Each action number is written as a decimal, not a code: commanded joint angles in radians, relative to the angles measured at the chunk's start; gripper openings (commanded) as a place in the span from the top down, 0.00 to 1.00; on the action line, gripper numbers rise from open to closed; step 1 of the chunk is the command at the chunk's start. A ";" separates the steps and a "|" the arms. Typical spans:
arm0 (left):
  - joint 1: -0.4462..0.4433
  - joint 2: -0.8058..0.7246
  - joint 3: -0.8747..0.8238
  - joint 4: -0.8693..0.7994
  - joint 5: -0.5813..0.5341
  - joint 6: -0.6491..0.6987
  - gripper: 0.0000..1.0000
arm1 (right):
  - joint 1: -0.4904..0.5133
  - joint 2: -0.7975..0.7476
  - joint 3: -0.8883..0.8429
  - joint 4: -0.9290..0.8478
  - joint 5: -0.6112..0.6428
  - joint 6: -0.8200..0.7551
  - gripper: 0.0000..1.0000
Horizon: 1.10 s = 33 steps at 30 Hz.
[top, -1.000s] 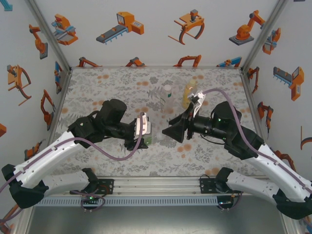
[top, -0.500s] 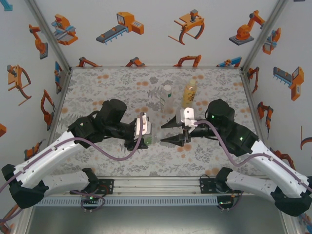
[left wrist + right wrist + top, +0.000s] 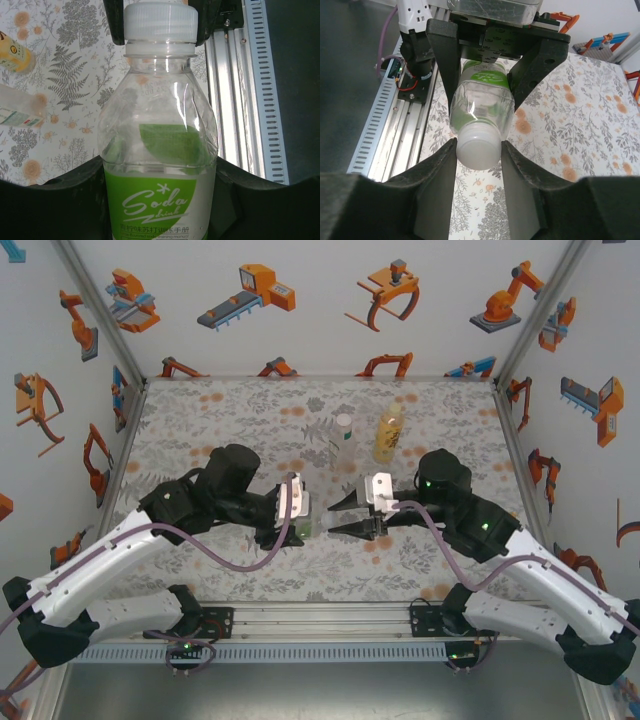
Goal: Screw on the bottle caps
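Observation:
My left gripper (image 3: 297, 508) (image 3: 160, 210) is shut on the body of a clear bottle (image 3: 160, 150) (image 3: 482, 97) with a green-white "Soda" label. It holds the bottle level above the table, neck pointing right. A whitish bottle cap (image 3: 160, 22) (image 3: 479, 145) sits on the neck. My right gripper (image 3: 335, 516) (image 3: 479, 146) faces it, and both dark fingers (image 3: 440, 170) press the cap's sides. An amber bottle (image 3: 388, 433) with a yellow label and another clear bottle (image 3: 342, 440) with a white cap stand behind, at mid table.
The floral tablecloth (image 3: 230, 420) covers the table. The aluminium rail (image 3: 320, 625) with the arm bases runs along the near edge. Walls with robot pictures close the left, right and back sides.
The right gripper has turned at the wrist, moved left toward the held bottle and closed its fingers onto the cap. The left arm and bottle have stayed still.

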 commanded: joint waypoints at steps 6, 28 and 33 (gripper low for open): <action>0.000 -0.018 0.024 0.013 0.013 0.003 1.00 | 0.000 -0.010 -0.011 0.051 0.006 0.064 0.78; -0.001 0.006 0.023 0.028 -0.022 0.000 1.00 | 0.001 0.003 -0.040 -0.081 0.530 1.659 1.00; -0.001 0.010 0.024 0.030 -0.050 -0.005 1.00 | 0.001 -0.017 -0.067 -0.129 0.557 1.878 1.00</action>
